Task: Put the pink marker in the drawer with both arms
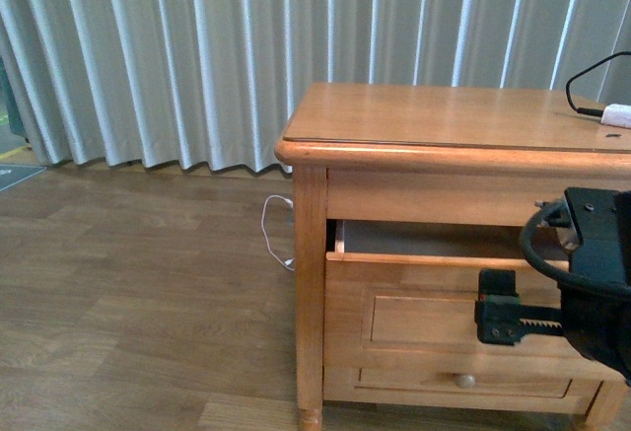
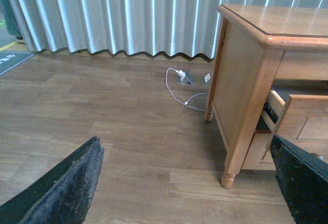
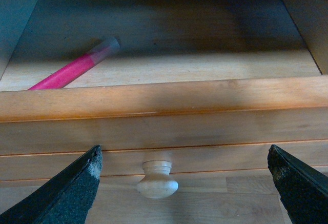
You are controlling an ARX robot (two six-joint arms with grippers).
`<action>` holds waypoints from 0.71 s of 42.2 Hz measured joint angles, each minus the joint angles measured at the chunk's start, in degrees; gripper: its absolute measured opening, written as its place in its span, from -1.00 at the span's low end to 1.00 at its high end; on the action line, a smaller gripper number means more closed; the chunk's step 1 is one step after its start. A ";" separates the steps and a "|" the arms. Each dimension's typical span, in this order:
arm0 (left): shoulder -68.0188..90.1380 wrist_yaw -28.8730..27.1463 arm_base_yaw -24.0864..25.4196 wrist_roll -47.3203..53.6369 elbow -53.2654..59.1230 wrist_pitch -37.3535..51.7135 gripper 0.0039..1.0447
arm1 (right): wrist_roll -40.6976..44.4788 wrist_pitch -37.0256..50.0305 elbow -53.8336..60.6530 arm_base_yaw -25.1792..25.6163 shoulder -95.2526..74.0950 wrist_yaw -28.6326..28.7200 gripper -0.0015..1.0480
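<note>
Pink marker [image 3: 72, 70] lying inside drawer [image 3: 164, 98], which is standing open.
Right hand [image 3: 183, 155] released, jaws spread wide, hovering before knob [image 3: 157, 180] without touching.
Left hand [image 2: 185, 142] released, carrying nothing, facing floor.
Placement appearing done. Next, probably: pushing front panel squarely and shutting drawer.

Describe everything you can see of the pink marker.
The pink marker is a bright pink stick, plastic by its look, with a pale greyish cap end in shadow. It lies flat and slanted on the pale wooden floor of the open drawer, near one side. Its other end is hidden behind the drawer front. Nothing grips it.
</note>
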State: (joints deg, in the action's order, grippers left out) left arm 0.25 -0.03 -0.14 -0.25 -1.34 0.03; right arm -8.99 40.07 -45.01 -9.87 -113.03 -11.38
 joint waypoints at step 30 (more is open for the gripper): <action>0.00 0.00 0.00 0.00 0.00 0.00 0.89 | -0.81 -10.51 -20.76 -1.05 -10.82 -3.23 0.83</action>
State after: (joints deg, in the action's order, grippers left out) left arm 0.25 -0.03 -0.14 -0.25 -1.34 0.03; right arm -9.80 29.56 -65.78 -10.92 -123.85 -14.61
